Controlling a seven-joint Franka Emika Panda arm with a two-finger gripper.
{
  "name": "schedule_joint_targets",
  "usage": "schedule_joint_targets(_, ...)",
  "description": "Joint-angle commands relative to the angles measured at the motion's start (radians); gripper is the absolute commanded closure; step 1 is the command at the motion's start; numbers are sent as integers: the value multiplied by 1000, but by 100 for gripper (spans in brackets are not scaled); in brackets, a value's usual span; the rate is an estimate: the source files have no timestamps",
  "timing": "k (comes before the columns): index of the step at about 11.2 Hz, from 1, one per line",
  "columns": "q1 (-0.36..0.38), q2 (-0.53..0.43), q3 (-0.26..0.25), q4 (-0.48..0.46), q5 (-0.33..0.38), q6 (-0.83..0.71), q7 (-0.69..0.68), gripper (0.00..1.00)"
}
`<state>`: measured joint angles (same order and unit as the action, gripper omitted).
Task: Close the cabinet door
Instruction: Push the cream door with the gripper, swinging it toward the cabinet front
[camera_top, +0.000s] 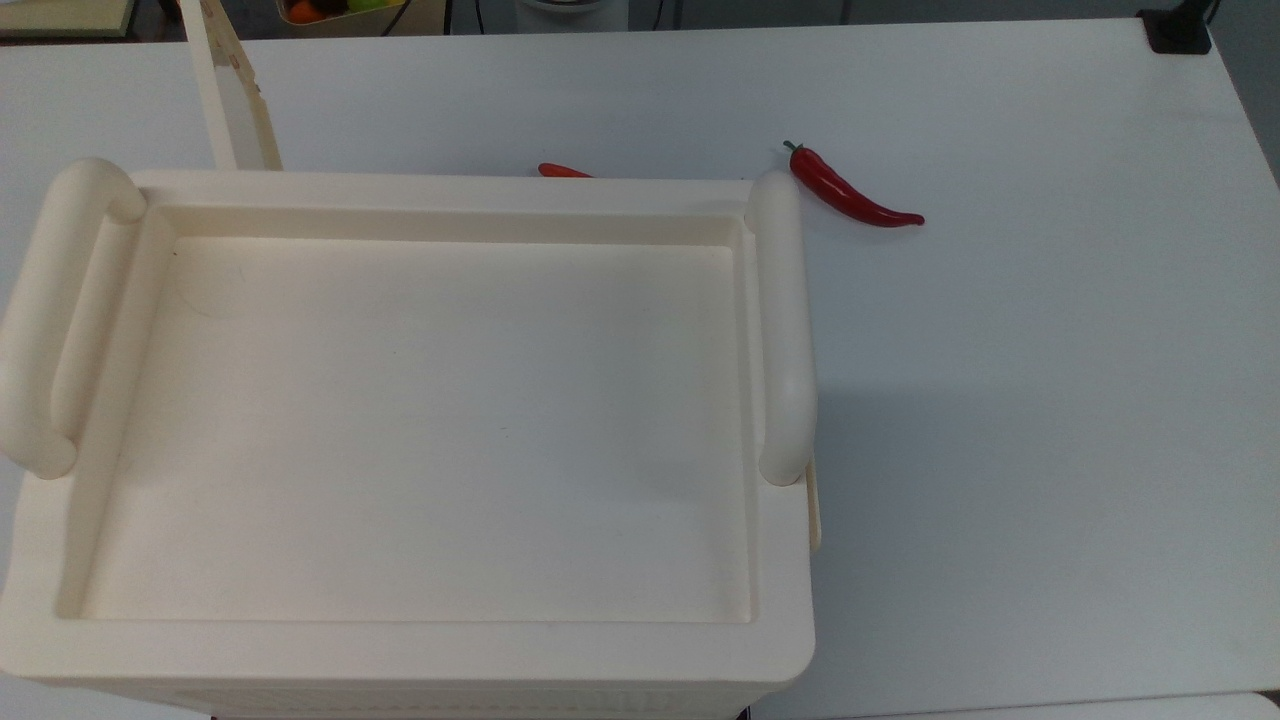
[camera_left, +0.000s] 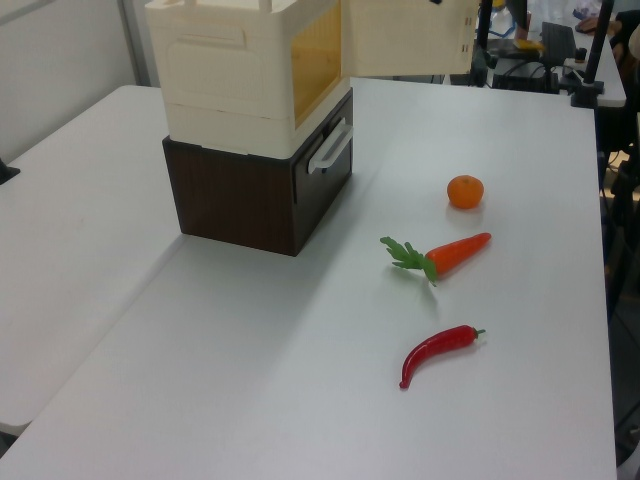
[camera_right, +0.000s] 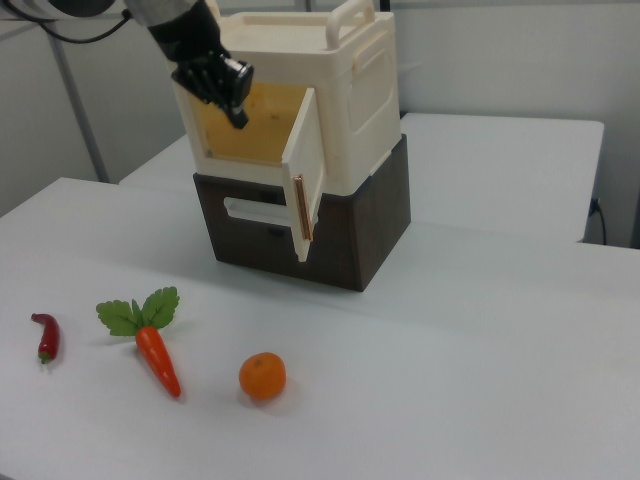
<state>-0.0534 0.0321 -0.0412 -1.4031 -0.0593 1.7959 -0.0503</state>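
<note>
door (camera_right: 305, 185): hangs wide open, you see it swung out from the front of the cabinet (camera_right: 340, 95); in the top view it sticks up from the cabinet's upper left corner (camera_top: 228, 95), in the left view it stands out toward the left view's right (camera_left: 405, 38)
cabinet: cream box with tray top and tube grips, sits on a dark brown drawer unit (camera_right: 330, 225) (white pull on the drawer front); yellowish inside shows through the opening (camera_right: 245, 125)
hand (camera_right: 232, 103): your arm comes in from the right view's upper left, black hand hangs in front of the opening, to the right view's left of the door, not touching it; nothing in it as far as I can see, can't tell how far the fingers are spread
table (camera_right: 450, 360): white, carries everything
carrot (camera_right: 152, 345): orange with green leaves, lies out in front of the cabinet, between chili and orange
chili (camera_right: 45, 335): red, just beside the carrot on the right view's left
orange (camera_right: 262, 376): near the carrot on the right view's right, well apart from the cabinet
</note>
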Motion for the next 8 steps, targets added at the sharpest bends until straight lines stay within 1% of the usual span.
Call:
schedule_joint_targets(1, -61, 6, -5, 6, 1, 150, 15, 100)
schedule_joint_targets(3, -112, 25, -6, 3, 4, 203, 20, 100)
schedule_joint_targets(5, -144, 46, -6, -4, 6, 221, 10, 100)
schedule_joint_targets(7, -155, 61, -6, -11, 7, 215, 10, 99)
schedule_joint_targets(8, -152, 62, -5, -31, 10, 212, 13, 99)
